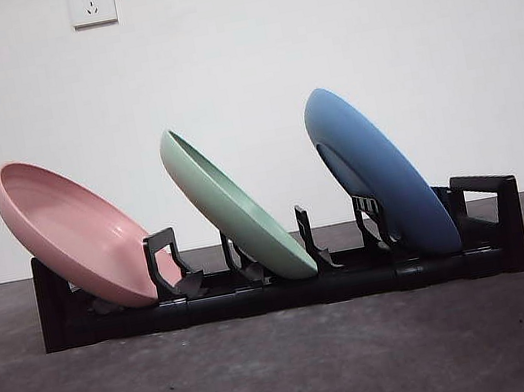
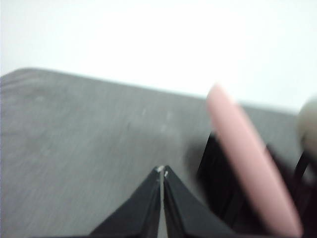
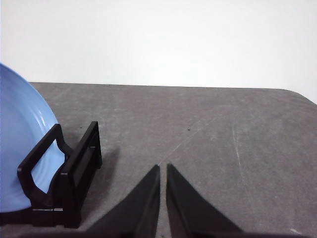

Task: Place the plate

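Three plates lean in a black rack (image 1: 279,294) on the grey table: a pink plate (image 1: 76,234) at the left, a green plate (image 1: 233,206) in the middle, a blue plate (image 1: 379,170) at the right. Neither arm shows in the front view. My left gripper (image 2: 162,171) is shut and empty, off the rack's pink end, with the pink plate (image 2: 250,168) blurred beside it. My right gripper (image 3: 163,167) is shut and empty, off the rack's other end, near the blue plate (image 3: 20,144) and the rack's end bracket (image 3: 64,173).
Grey tabletop (image 1: 293,373) stretches in front of the rack. A white wall with two sockets (image 1: 92,3) stands behind. The table's far edge (image 3: 198,88) shows in the right wrist view.
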Robot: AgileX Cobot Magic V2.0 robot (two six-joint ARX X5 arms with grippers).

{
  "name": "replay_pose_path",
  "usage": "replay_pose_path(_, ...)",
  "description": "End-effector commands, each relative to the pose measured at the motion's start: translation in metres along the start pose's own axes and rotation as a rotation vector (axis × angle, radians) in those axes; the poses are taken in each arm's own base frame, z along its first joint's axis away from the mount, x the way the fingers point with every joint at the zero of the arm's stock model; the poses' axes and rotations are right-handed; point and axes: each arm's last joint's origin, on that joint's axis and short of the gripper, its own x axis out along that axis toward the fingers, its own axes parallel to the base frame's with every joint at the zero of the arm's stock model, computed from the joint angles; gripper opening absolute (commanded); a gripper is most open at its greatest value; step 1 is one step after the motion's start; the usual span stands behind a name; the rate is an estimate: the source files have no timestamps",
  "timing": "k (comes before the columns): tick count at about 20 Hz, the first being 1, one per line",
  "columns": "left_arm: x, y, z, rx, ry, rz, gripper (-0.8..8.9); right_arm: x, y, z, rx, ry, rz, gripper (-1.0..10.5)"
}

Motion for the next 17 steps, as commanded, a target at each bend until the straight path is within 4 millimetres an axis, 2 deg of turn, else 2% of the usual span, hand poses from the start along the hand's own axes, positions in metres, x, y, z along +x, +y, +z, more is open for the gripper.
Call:
replay_pose_path(1, 0.0001, -0.0009, 0.0047, -0.08, -0.067, -0.013, 0.07, 0.0002, 0.0001, -0.0001, 0.021, -0.006, 0.002, 0.2)
replay_pose_path(6, -0.0002, -0.0018, 0.008, -0.086, -0.099, -0.03, 0.08, 0.0002, 0.0, 0.0, 0.057, -0.007, 0.0, 0.2)
replay_pose_path(12, 0.0, -0.0013, 0.0057, -0.194, -0.075, -0.027, 0.07, 0.0002, 0.0003, 0.0, 0.139, -0.007, 0.008, 0.2)
replay_pose_path(15, 0.0001, -0.0019, 0.0082, -0.217, -0.099, -0.036, 0.07, 0.0001, 0.0021, 0.0016, 0.22, -0.015, 0.074, 0.2)
replay_pose_path(17, -0.0008, -0.0026, 0.0112, -0.298, -0.086, -0.04, 0.1, -0.0003, 0.0032, 0.0042, 0.272, -0.025, 0.11, 0.1)
